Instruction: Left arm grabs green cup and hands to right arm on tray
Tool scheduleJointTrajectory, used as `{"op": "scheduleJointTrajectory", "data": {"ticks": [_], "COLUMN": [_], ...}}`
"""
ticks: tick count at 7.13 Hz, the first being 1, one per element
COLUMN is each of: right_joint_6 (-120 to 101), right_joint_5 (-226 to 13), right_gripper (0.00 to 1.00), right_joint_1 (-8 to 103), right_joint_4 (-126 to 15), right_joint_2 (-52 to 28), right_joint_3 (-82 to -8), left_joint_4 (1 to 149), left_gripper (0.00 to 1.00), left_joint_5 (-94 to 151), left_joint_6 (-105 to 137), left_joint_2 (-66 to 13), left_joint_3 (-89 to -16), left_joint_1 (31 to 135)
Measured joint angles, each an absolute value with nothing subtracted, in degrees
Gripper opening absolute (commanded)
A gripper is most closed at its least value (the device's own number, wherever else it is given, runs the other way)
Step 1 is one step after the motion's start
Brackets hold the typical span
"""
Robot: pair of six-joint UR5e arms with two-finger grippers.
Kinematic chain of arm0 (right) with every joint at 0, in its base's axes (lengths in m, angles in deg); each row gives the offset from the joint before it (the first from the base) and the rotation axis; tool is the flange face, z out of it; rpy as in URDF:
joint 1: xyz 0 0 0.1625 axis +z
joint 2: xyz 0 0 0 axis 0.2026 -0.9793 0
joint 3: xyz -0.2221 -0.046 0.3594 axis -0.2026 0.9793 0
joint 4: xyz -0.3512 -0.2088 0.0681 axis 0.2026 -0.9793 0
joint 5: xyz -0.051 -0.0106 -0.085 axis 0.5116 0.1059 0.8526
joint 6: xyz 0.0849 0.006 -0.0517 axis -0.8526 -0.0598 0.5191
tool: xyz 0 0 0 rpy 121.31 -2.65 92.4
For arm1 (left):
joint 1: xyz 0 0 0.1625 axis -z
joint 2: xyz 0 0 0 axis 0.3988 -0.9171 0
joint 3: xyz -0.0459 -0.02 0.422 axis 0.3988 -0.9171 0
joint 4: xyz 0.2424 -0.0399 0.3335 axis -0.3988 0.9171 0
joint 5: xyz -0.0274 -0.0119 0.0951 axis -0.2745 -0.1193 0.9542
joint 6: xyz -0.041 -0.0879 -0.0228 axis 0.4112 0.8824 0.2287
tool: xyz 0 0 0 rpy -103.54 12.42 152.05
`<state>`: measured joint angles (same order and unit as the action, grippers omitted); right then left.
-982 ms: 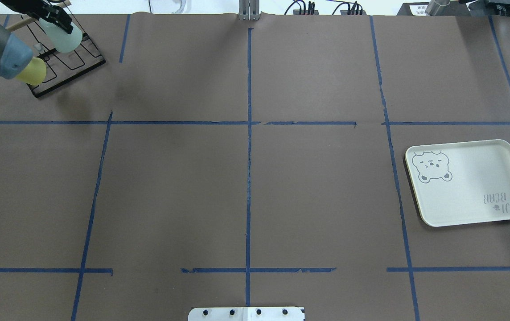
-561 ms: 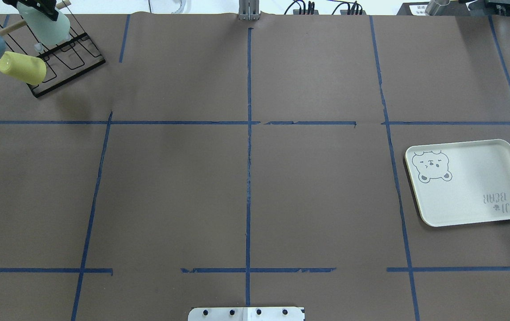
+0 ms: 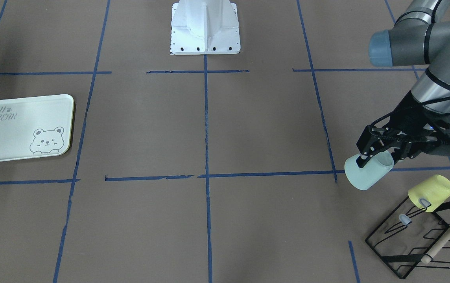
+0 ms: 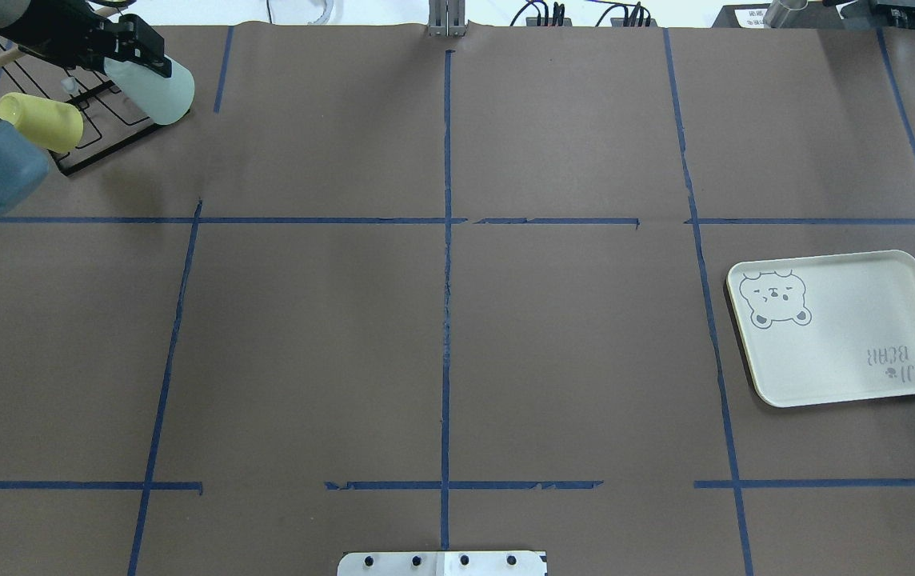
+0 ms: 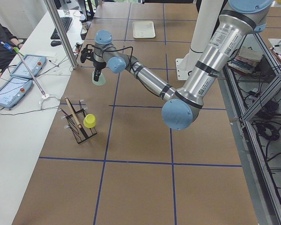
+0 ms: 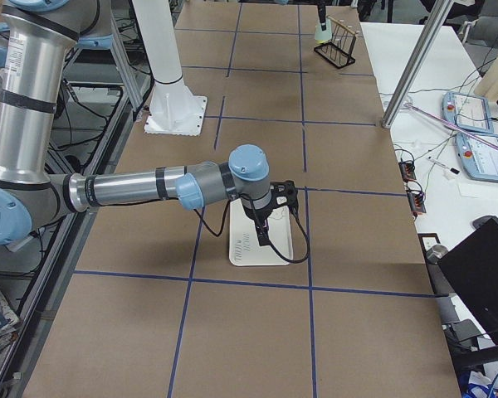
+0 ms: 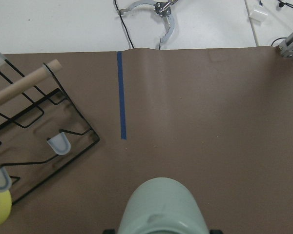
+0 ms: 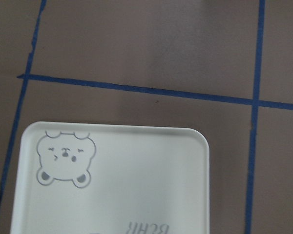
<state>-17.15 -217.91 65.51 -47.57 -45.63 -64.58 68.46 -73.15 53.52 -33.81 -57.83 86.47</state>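
My left gripper (image 4: 133, 58) is shut on the rim of the pale mint-green cup (image 4: 155, 90) and holds it tilted in the air at the far left of the table, just right of the rack. The cup also shows in the front-facing view (image 3: 366, 173) under the gripper (image 3: 378, 158), and at the bottom of the left wrist view (image 7: 163, 207). The cream tray (image 4: 841, 328) with the bear drawing lies flat on the right side. My right gripper (image 6: 262, 232) hovers near the tray's right edge. It is open.
A black wire rack (image 4: 117, 128) with a wooden rod stands at the far left corner. A yellow cup (image 4: 41, 122) sits on one of its pegs, close to the green cup. The robot's white base (image 3: 205, 27) is at the near middle edge.
The left gripper, with the green cup in it, first drew back over the rack. It then swung right, so the cup now hangs past the rack's right edge. The tray has not moved.
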Motion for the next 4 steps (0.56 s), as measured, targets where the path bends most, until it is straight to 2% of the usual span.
{"op": "scheduleJointTrajectory", "data": {"ticks": [4], "right_joint_6": [-63.5], "right_joint_5": [-213.6], "right_gripper": [1.00], "right_joint_1": [48.5], "right_joint_4": [-20.3], "right_joint_2": [-37.3], "right_joint_3": [-64.6], "left_joint_4": [75.1], "left_gripper": [0.44], "left_joint_5": [-72.3], "left_joint_6": [71.8], "left_joint_2": [-27.8], "left_joint_3": [-69.6], "left_joint_1": [77.1]}}
